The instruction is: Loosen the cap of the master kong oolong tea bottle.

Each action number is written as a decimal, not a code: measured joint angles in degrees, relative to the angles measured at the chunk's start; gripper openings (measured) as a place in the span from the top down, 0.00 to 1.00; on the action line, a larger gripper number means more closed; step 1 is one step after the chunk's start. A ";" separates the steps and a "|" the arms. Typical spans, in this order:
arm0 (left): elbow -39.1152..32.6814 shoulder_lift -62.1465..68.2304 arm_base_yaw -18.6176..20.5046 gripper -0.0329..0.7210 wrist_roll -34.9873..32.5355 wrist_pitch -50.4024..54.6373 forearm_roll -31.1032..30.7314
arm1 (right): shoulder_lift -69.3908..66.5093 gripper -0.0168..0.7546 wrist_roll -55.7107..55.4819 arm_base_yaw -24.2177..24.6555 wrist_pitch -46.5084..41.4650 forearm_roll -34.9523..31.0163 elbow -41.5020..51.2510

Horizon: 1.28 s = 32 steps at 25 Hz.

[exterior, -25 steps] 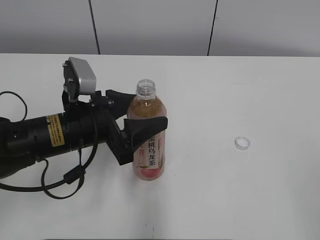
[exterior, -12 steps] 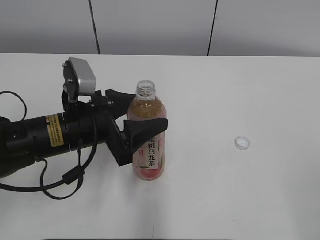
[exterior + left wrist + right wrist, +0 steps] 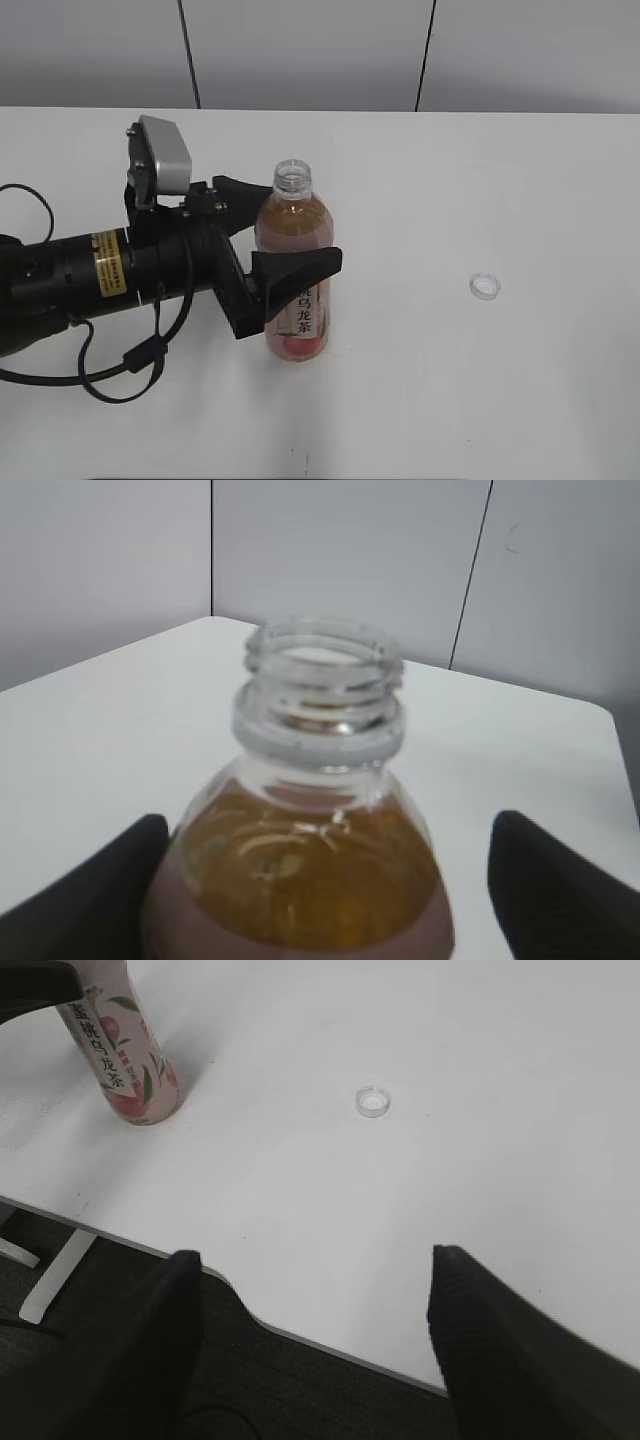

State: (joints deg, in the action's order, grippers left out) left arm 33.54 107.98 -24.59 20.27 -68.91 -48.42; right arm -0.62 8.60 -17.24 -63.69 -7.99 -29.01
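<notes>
Between the left gripper's [image 3: 290, 225] spread jaws, amber-filled master kong oolong tea bottle [image 3: 295, 290] stands uncapped; jaws now wider than before.

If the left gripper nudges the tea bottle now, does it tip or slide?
Likely tips before sliding: the master kong oolong tea bottle is tall and slim on a small base. Tea fills it nearly to the shoulder, so it is probably heavy for its size. Its neck is open, the cap lies apart on the table, so tipping would spill.

Lab-like test bench – bare white table [image 3: 520, 180]; grey panelled wall [image 3: 300, 50]
</notes>
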 joint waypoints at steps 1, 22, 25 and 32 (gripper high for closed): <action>0.00 0.00 0.00 0.18 0.00 0.00 0.00 | 0.00 0.29 0.00 0.00 0.00 0.00 0.00; -0.05 -3.41 0.00 0.18 -0.12 -0.30 2.00 | 0.00 0.29 0.00 0.00 0.00 0.00 0.00; -0.05 -3.63 0.00 0.18 -0.12 -0.24 2.53 | 0.00 0.29 0.00 0.00 0.00 0.00 0.00; -0.05 -8.02 0.00 0.18 -0.12 -0.16 2.86 | 0.00 0.29 0.00 0.00 0.00 0.00 0.00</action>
State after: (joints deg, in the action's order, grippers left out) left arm 33.48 99.95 -24.59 20.16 -69.07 -45.55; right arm -0.62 8.60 -17.24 -63.69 -7.99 -29.01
